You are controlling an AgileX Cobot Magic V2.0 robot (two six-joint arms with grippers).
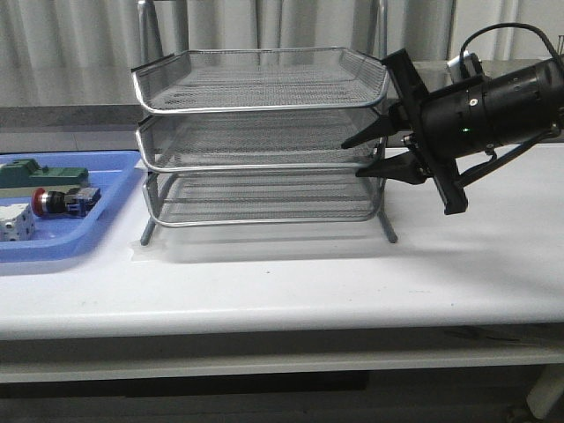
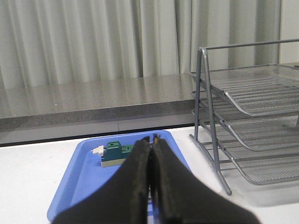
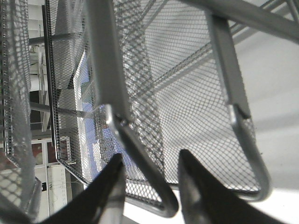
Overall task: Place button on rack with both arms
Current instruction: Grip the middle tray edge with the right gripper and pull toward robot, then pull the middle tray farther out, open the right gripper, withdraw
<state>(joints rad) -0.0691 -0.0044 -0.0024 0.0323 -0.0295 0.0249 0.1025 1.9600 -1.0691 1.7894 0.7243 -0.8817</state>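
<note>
At rack (image 1: 264, 132) right edge, right gripper (image 1: 366, 154) jaws straddle tray rim.

A flat blue plastic tray (image 1: 62, 242) lies at the left end of the white surface (image 1: 291, 282). In it sit a green rectangular block (image 1: 40, 174) toward the back and a white dotted cube (image 1: 15, 222) nearer the front. Pale pleated curtains (image 2: 93, 37) hang behind a grey ledge (image 2: 84, 100).
</note>
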